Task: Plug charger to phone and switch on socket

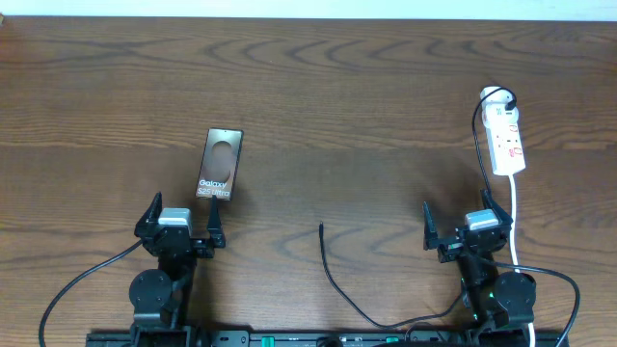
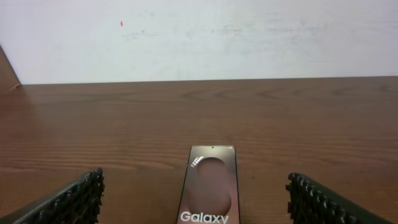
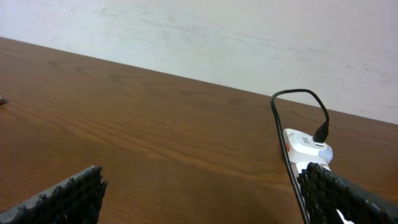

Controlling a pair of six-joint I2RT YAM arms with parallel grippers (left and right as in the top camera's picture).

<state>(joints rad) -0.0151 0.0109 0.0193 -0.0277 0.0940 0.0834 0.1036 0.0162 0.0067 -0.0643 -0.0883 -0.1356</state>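
Phone (image 1: 220,164) lies ahead of my left fingers (image 1: 149,217), socket (image 1: 507,143) ahead of right fingers (image 1: 428,226); both wide, empty. Charger (image 1: 323,236) loose between, reachable.

Likely a robot lab; wooden table (image 1: 308,77); plain white wall (image 2: 199,37) behind it.

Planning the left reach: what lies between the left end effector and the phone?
Nothing; overhead shows only bare table between the open left end effector and the phone.
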